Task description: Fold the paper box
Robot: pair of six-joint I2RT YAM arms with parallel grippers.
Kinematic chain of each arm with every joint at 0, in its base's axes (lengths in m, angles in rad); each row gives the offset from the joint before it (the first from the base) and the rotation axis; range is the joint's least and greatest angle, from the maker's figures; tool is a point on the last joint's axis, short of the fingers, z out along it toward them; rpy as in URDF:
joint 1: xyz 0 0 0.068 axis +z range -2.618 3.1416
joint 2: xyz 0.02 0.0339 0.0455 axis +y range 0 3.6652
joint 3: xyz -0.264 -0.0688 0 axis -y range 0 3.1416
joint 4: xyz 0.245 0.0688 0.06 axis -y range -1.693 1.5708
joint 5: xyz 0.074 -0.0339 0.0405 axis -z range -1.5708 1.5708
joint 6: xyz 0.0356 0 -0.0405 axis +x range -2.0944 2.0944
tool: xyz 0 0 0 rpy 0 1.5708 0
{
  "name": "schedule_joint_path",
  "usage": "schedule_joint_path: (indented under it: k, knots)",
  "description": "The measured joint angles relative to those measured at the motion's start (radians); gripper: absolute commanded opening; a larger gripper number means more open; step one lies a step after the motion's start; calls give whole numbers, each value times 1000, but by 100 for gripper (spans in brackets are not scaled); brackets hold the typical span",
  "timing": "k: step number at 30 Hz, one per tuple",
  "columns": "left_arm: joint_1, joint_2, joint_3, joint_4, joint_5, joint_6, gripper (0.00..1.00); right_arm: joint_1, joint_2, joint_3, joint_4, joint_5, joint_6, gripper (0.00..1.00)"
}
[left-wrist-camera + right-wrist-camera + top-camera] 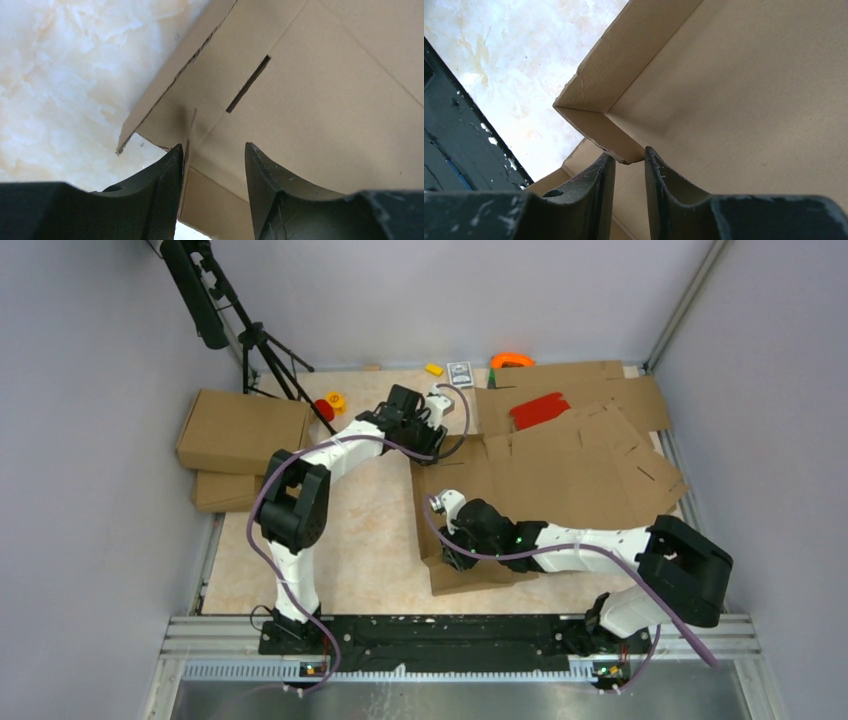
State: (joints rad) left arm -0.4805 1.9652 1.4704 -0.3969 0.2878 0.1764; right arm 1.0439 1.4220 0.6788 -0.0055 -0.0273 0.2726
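Observation:
The paper box (560,475) is a brown cardboard blank lying flat right of the table's middle, with its left walls partly raised. My left gripper (433,444) is at the box's far left corner. In the left wrist view this gripper (213,146) stands open over the slotted panel (325,125), and a flap's edge rests against its left finger (167,185). My right gripper (448,545) is at the near left corner. There, in the right wrist view, this gripper (629,152) is part open around the end of a raised wall flap (616,137) of the box (749,100).
Two folded cardboard boxes (240,430) (225,490) sit at the left edge. Flat cardboard sheets (600,390) with a red piece (540,408) lie at the back right. Small toys (335,400) and an orange item (510,360) lie along the back. A tripod (250,340) stands at the back left.

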Motion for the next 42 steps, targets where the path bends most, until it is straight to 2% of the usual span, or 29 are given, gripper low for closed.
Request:
schedule_joint_path:
  k: [3, 6, 13, 20, 26, 34, 38, 42]
  knots:
    - [1, 3, 3, 36, 22, 2, 46, 0, 0, 0, 3, -3, 0, 26]
    - [1, 16, 8, 46, 47, 4, 36, 0, 0, 0, 10, -5, 0, 26]
    - [1, 52, 34, 23, 71, 9, 20, 0, 0, 0, 17, -16, 0, 25]
    - [-2, 58, 39, 0, 84, -3, 11, 0, 0, 0, 20, -24, 1, 22]
    - [-13, 79, 41, 5, 82, -39, 8, 0, 0, -6, 25, -32, 6, 35]
    - [-19, 95, 41, 13, 77, -84, 9, 0, 0, -19, 45, -85, 10, 58]
    - [-19, 95, 41, 16, 71, -98, 9, 0, 0, -19, 45, -111, -2, 63]
    - [-19, 100, 41, 23, 71, -104, 9, 0, 1, -10, 15, -135, -39, 61]
